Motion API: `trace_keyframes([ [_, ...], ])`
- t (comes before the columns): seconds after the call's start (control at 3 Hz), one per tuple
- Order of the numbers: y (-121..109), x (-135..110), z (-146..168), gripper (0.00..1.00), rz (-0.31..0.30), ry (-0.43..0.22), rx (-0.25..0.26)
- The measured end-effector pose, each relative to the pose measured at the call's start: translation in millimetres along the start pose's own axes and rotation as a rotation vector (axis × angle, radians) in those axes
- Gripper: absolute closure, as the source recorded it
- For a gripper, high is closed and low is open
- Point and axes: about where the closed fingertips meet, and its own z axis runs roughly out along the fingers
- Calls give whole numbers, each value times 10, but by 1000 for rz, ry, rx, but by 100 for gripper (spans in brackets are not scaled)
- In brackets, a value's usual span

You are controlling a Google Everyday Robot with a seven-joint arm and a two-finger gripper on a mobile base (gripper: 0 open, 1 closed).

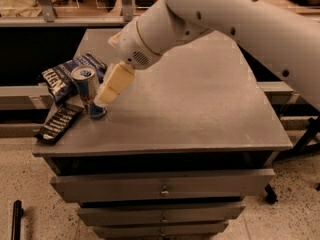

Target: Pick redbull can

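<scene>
Drawers (pixel 150 181) face the camera on the near side of the cabinet, and above them the grey top (pixel 200 109) carries its load towards the 8 o'clock corner. Nearest of that group, the black candy bar wrapper (pixel 57 124) lies flat at the front left edge, pointing roughly from 7 to 1 o'clock.

Just beyond it, the redbull can (pixel 89 91) stands upright with its long axis vertical and its silver top and pull tab showing. Its base is close to the wrapper's far end; I cannot tell whether they touch.

The gripper (pixel 104 98) hangs at the can's 3 o'clock side, slanting down from the wrist at about 1 o'clock so that its cream tip reaches the lower half of the can. It is right against the can or a hair off; contact is not clear. Whether the gripper is apart or together cannot be told, since only one cream face shows.

So the can lies at 9 o'clock from the gripper, and the grasp looks to need a short sideways close across the body.

Behind the can at 11 o'clock lies the dark blue snack bag (pixel 62 76), close enough to be nudged. The arm (pixel 225 19) runs off towards 2 o'clock.
</scene>
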Motion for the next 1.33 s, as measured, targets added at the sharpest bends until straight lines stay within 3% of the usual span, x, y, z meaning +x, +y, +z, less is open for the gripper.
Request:
trace_keyframes([
  [0.67, -23, -95, 355, 0, 25, -103, -38],
  [1.33, 34, -281, 614, 41, 12, -167, -95],
])
